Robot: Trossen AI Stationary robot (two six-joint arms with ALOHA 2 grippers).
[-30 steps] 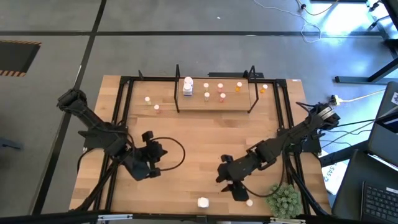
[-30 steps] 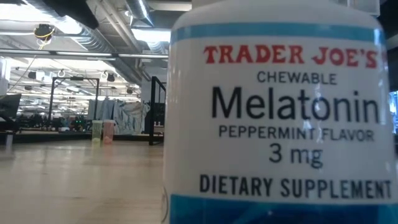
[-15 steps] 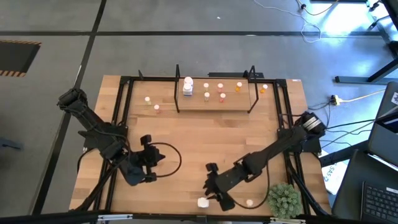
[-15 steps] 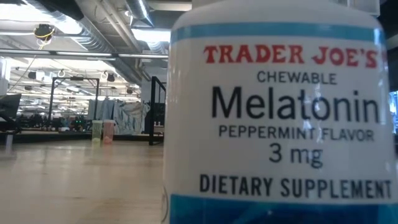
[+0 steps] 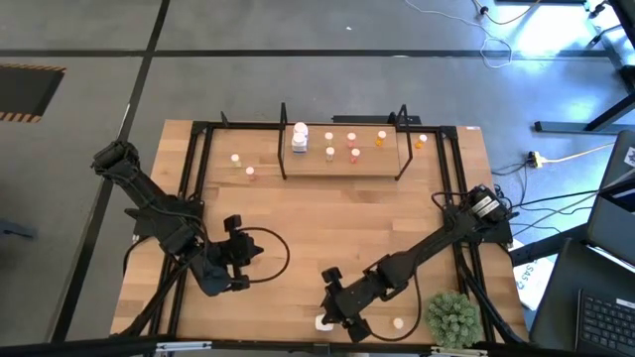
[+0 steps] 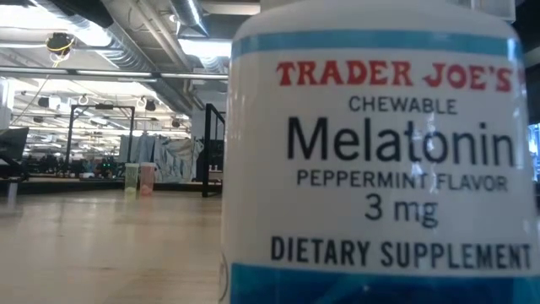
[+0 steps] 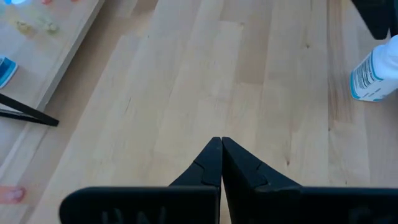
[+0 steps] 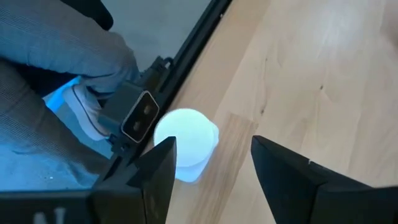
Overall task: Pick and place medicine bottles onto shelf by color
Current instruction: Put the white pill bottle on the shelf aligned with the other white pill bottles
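A: One chunky white bottle (image 5: 323,322) is standing at the near edge of the tabletop (image 5: 327,213), and it is filling the low view with its white label and blue band. The right wrist view is showing its white cap from above, just beside the black frame (image 8: 186,53) edging the tabletop.

B: Noting the right end effector (image 5: 337,315). Its fingers (image 8: 280,165) are standing apart, and the white bottle is lying ahead of the gap between them, nearer one finger. I cannot tell whether either finger is touching it.

A: Agreed: partly open, nothing gripped. A small pale bottle (image 5: 398,322) is sitting just right of that end effector, near the green plant (image 5: 451,317).

B: Logging the shelf (image 5: 342,164) at the far side of the tabletop. A white bottle with a blue label (image 5: 300,137) is standing on it at the left, with five small bottles (image 5: 350,144) to its right, the rightmost looking orange.

A: Off the shelf, two small bottles (image 5: 242,165) are sitting to its left, and an orange one (image 5: 421,142) is standing beyond its right end frame.

B: Left end effector (image 5: 242,266): it is hovering over bare wood on the left side, well apart from every bottle. In its wrist view the two fingers (image 7: 211,165) are pressing tip to tip, closed on nothing.

A: Beyond the frame, the right wrist view is showing a person's trouser leg and shoe (image 8: 84,115).
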